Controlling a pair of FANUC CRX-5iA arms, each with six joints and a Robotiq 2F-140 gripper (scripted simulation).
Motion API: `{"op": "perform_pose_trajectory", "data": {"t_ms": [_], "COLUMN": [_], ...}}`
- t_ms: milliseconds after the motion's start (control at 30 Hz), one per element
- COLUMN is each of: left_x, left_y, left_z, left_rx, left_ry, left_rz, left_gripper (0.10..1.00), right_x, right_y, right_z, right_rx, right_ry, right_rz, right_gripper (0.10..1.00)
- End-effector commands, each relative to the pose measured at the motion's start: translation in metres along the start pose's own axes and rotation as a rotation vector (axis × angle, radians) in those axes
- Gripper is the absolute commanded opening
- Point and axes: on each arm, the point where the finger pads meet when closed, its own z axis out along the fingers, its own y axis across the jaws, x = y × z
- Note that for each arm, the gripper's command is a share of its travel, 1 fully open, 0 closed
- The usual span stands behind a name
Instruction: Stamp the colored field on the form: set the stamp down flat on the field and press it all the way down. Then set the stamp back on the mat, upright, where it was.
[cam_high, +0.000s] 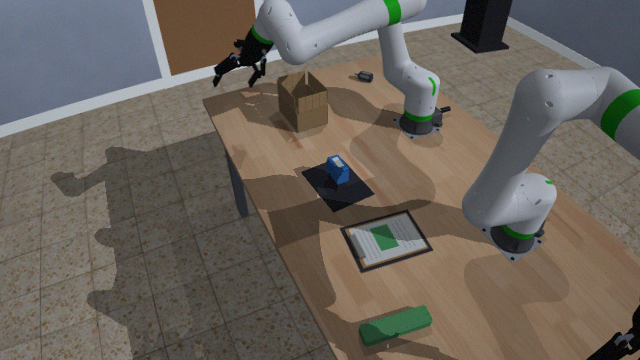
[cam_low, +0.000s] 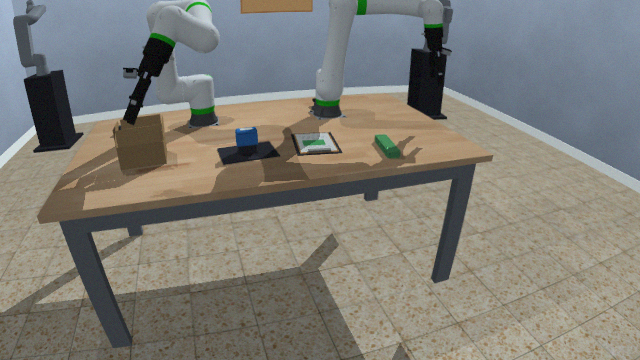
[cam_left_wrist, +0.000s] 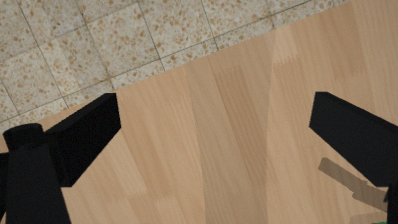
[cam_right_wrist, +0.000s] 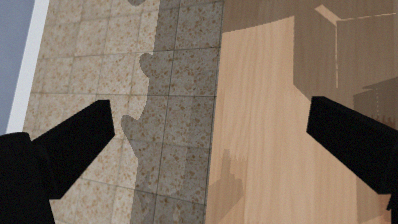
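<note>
The blue stamp stands upright on the black mat. The form lies on a clipboard beside the mat, with a plain green field in its middle. My right gripper is open and empty, high near the cardboard box, away from the stamp. My left gripper is open and empty, raised beyond the green case; the top view shows only part of it at the lower right corner.
An open cardboard box stands on the table past the mat, on the right arm's side. A long green case lies on the other side of the clipboard. A small dark object lies near the table's far end.
</note>
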Motion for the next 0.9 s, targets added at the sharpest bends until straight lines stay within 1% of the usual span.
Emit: {"op": "perform_pose_trajectory", "data": {"t_ms": [0,33,67,233,433,500,567,700,867], "left_x": [0.001,-0.002,-0.005,-0.02,-0.045,-0.052,-0.052,-0.063,-0.071], "left_y": [-0.045,-0.072,-0.089,-0.146,-0.212,-0.226,-0.226,-0.246,-0.259], "left_z": [-0.004,-0.007,-0.008,-0.016,-0.026,-0.029,-0.029,-0.034,-0.036], "left_rx": [0.005,0.007,0.009,0.01,0.004,0.002,0.002,-0.003,-0.006], "left_ry": [-0.026,-0.038,-0.049,-0.09,-0.13,-0.14,-0.14,-0.153,-0.162], "left_rz": [-0.048,-0.072,-0.094,-0.179,-0.267,-0.289,-0.289,-0.321,-0.342], "left_gripper": [1.0,1.0,1.0,1.0,1.0,1.0,1.0,1.0,1.0], "right_x": [-0.014,-0.02,-0.027,-0.061,-0.102,-0.115,-0.115,-0.141,-0.172], "right_y": [0.001,0.002,0.003,0.01,0.02,0.024,0.024,0.032,0.043], "right_z": [-0.005,-0.007,-0.009,-0.019,-0.033,-0.037,-0.037,-0.047,-0.059], "right_rx": [-0.003,-0.006,-0.009,-0.025,-0.049,-0.057,-0.057,-0.075,-0.099], "right_ry": [-0.017,-0.026,-0.035,-0.078,-0.13,-0.146,-0.146,-0.179,-0.218], "right_rz": [0.008,0.012,0.016,0.032,0.048,0.053,0.053,0.061,0.069], "right_gripper": [1.0,1.0,1.0,1.0,1.0,1.0,1.0,1.0,1.0]}}
